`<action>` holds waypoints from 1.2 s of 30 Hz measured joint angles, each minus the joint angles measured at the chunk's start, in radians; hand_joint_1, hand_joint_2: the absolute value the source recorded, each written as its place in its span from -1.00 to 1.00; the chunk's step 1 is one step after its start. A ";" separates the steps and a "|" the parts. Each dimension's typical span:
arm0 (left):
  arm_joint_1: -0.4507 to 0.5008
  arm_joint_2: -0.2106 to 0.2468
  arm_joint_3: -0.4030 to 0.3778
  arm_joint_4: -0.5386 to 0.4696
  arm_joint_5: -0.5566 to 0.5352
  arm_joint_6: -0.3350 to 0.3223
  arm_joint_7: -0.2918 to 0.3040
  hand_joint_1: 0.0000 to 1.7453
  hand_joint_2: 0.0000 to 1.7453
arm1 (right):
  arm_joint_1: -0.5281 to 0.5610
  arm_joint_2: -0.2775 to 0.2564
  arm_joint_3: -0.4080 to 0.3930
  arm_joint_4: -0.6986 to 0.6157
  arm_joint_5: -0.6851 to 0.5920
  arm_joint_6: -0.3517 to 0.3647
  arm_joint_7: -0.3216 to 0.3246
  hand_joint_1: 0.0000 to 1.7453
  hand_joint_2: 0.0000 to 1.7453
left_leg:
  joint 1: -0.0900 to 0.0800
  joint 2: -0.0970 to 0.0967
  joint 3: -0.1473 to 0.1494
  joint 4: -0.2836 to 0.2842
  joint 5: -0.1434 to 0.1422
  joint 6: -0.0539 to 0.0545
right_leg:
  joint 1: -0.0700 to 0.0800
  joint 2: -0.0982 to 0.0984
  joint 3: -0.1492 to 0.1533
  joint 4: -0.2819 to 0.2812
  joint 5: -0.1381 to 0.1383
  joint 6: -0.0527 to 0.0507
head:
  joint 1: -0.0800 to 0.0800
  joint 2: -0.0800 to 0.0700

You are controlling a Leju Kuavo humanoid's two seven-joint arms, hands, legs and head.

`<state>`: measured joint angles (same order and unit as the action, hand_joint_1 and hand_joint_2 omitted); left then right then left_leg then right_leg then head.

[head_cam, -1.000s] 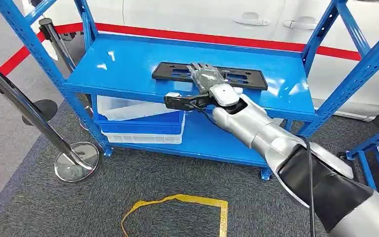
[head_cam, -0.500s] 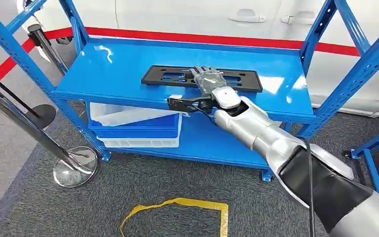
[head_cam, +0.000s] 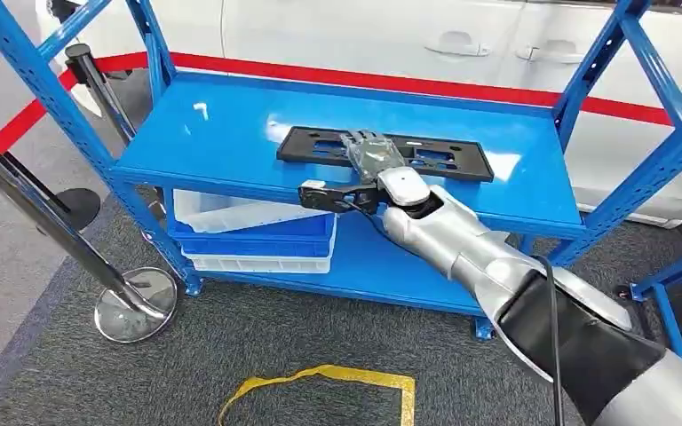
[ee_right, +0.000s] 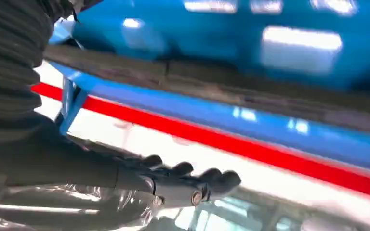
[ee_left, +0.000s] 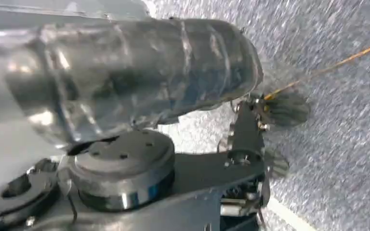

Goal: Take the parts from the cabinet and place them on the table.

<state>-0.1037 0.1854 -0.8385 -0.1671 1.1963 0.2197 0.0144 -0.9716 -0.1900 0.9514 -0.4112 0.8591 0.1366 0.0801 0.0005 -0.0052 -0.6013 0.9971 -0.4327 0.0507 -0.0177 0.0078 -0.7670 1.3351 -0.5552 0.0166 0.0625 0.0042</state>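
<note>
The camera has shifted since the earlier frame; the right hand point(head_cam: 371, 153) stays above the black part point(head_cam: 384, 153), fingers stretched out over it, gripping nothing. The part lies mid-shelf point(head_cam: 222, 133), nearer the shelf's right end. Left hand's fingers: cannot tell.

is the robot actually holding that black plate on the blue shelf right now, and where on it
No grip. The right hand hovers above the black plate near its middle, on the blue shelf.

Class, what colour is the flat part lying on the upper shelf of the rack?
Black. The flat part shows best in the head view, against the blue shelf.
</note>
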 joint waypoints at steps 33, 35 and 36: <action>0.002 0.022 -0.014 0.001 -0.011 0.000 0.014 -1.00 -1.00 | 0.075 -0.032 -0.008 0.029 -0.019 -0.043 0.010 -1.00 1.00 | 0.003 -0.004 0.019 0.010 -0.022 -0.011 | -0.002 -0.001 0.047 -0.151 0.118 0.000 | -0.002 0.000; 0.002 0.023 -0.015 0.002 -0.012 0.000 0.014 -1.00 -1.00 | 0.074 -0.035 -0.008 0.030 -0.019 -0.046 0.010 -1.00 1.00 | 0.000 -0.004 0.015 0.027 -0.042 -0.022 | 0.000 -0.004 0.098 -0.254 0.142 -0.007 | -0.004 0.000; -0.001 0.024 -0.015 0.002 -0.012 0.000 0.014 -1.00 -1.00 | 0.073 -0.036 -0.008 0.030 -0.019 -0.046 0.010 -1.00 1.00 | -0.005 -0.005 0.009 0.042 -0.048 -0.028 | 0.003 0.000 0.104 -0.278 0.140 -0.012 | -0.005 0.000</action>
<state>-0.1046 0.2098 -0.8534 -0.1656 1.1845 0.2193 0.0282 -0.8988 -0.2255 0.9430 -0.3811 0.8404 0.0904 0.0900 -0.0041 -0.0103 -0.5922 1.0396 -0.4808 0.0224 -0.0150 0.0075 -0.6634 1.0575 -0.4153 0.0044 0.0580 0.0042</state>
